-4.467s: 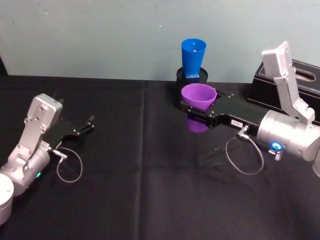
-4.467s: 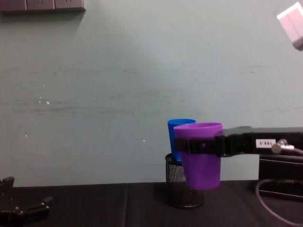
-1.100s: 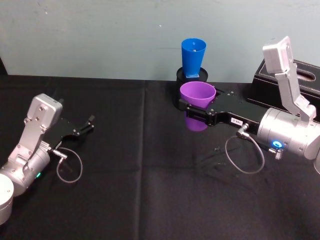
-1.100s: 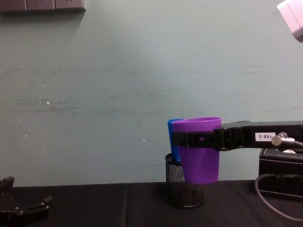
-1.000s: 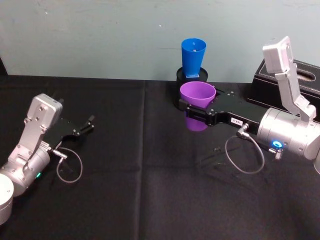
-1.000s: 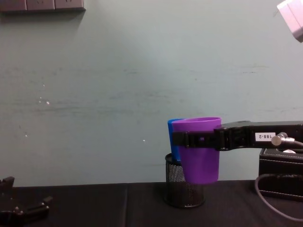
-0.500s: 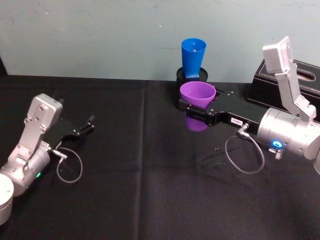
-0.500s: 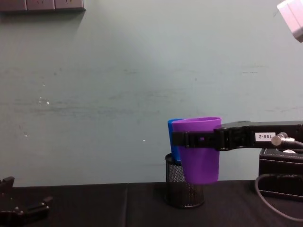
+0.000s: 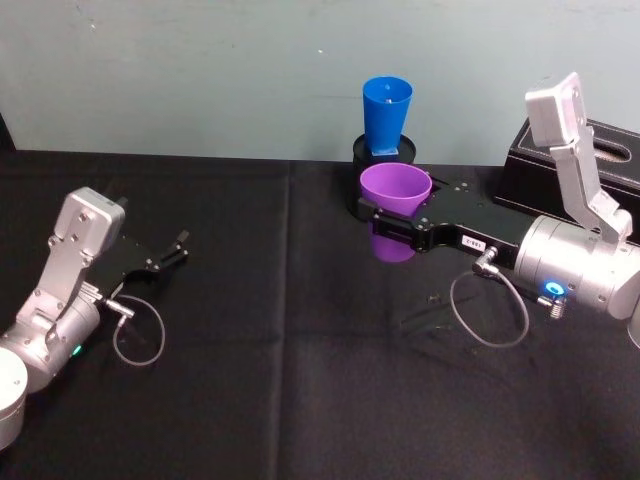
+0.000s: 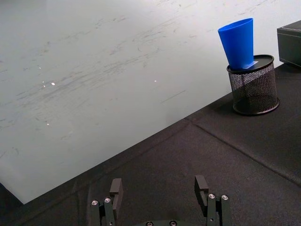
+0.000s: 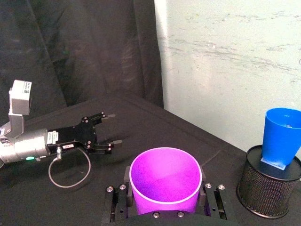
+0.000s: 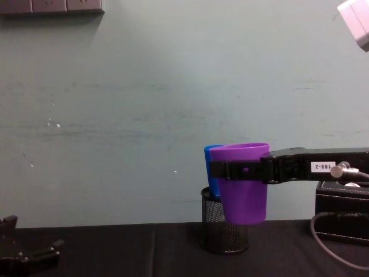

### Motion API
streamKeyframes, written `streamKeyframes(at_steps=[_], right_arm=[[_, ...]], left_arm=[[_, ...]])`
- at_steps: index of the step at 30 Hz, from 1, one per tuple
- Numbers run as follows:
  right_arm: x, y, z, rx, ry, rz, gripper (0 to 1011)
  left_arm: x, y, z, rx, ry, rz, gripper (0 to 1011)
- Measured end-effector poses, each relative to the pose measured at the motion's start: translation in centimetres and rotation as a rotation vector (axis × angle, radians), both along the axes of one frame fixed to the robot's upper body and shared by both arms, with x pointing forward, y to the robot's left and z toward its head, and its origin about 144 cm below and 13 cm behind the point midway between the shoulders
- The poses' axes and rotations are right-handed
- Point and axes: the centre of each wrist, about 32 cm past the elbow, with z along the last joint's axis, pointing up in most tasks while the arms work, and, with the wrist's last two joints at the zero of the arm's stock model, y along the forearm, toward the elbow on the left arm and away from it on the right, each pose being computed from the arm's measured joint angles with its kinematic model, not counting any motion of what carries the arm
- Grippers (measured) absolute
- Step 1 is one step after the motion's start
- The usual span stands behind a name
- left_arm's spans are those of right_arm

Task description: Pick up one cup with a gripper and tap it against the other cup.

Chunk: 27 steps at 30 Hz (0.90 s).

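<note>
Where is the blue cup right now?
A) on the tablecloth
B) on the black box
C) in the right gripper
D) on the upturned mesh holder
D: the blue cup stands on the upturned mesh holder by the wall; the right gripper holds the purple cup just in front of it, and the left gripper lies idle far to the left.
</note>
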Motion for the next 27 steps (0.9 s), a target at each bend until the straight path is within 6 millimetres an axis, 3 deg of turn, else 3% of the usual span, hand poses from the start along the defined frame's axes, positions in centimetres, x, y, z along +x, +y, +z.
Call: streamKeyframes(at_steps=[27], right_arm=[[0.0,0.0,0.0,0.0,0.0,0.0,741]], left_arm=[[0.0,0.0,0.0,0.0,0.0,0.0,1005]])
